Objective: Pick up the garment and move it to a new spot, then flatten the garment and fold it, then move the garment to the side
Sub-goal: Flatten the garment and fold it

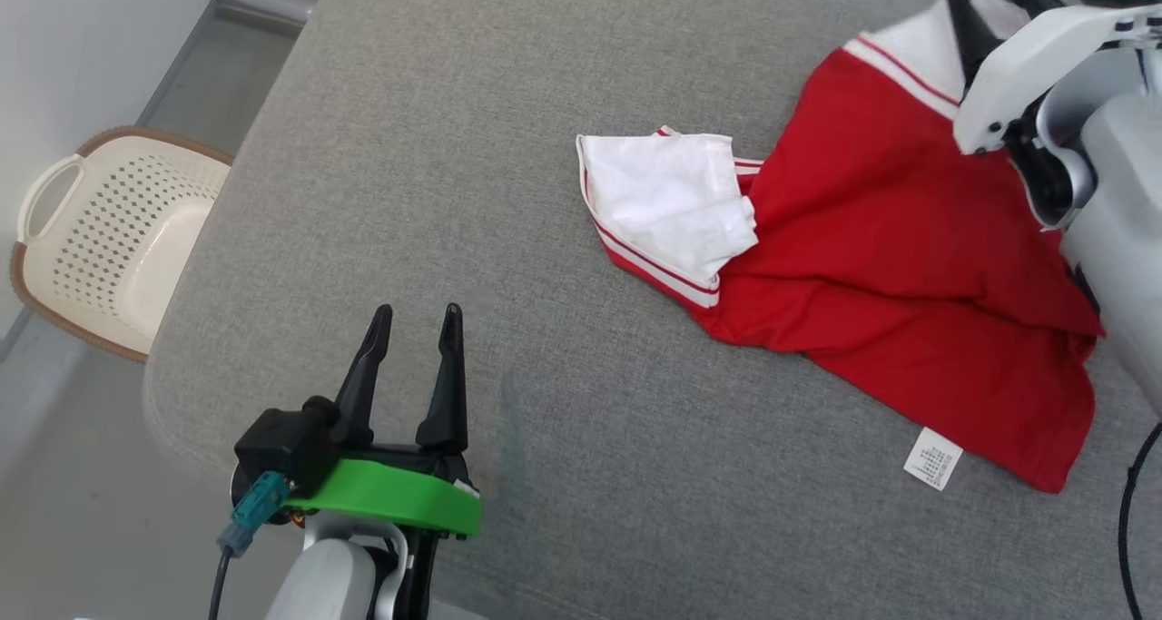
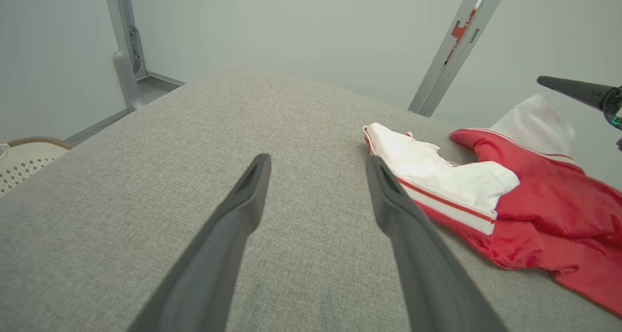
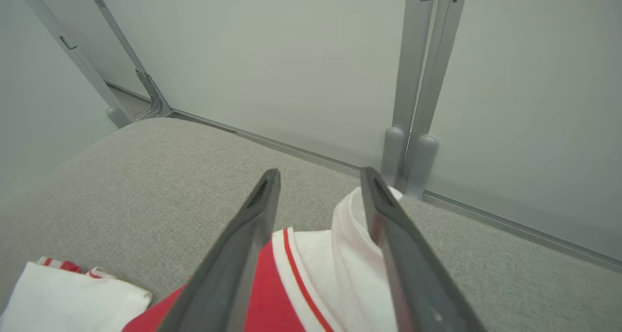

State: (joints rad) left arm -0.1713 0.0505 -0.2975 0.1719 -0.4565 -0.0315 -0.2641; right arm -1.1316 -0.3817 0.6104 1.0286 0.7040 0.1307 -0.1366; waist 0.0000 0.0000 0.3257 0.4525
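Garment (image 1: 890,239), a red shirt with white striped sleeves, is seen lying rumpled on the grey padded surface (image 1: 436,148), in the right half of the head view. One white sleeve (image 1: 667,202) is folded over toward the middle of the frame, and a care label (image 1: 932,457) is turned out at the lower right.

Whether the move to a new spot is finished cannot be told. Flattening, folding and setting aside are judged not yet done, since the cloth is creased and doubled on itself.

The left gripper (image 1: 417,310) is held wide and empty at the lower left, well apart from the shirt. In the right wrist view the right gripper (image 3: 319,172) is shown with its fingers parted. White sleeve cloth rises between them against one finger, and no pinch is seen.

Ample bare surface is offered at the left and centre of the head view. The far edge lies near the upper sleeve, and a basket (image 1: 118,239) is seen on the floor beyond the rounded left edge.
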